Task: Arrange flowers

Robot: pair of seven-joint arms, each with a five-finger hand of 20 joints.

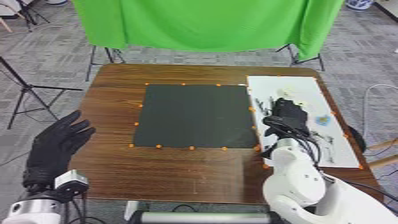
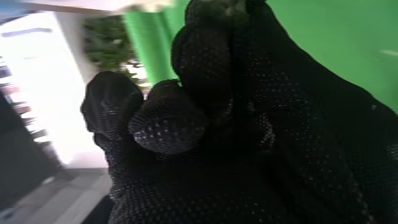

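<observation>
In the head view, my right hand (image 1: 289, 116) is low over the white board (image 1: 333, 146) on the table's right side. Pale flowers (image 1: 287, 92) lie just beyond it, and a small blue flower (image 1: 323, 120) lies on the board to its right. Thin dark stems (image 1: 261, 106) show to its left. My left hand (image 1: 64, 137) is off the table's left edge, open and holding nothing. The right wrist view shows my right hand (image 2: 240, 170) close up, with a small blurred pale-green bit (image 2: 238, 14) at its far end. Whether it holds a flower I cannot tell.
A dark square mat (image 1: 194, 116) lies mid-table, left of the white board, with orange dots around its edges. Brown wood (image 1: 182, 172) surrounds it. Past the table's far edge hangs a green cloth (image 1: 209, 25) on stands. A black tripod (image 1: 28, 89) stands at the left.
</observation>
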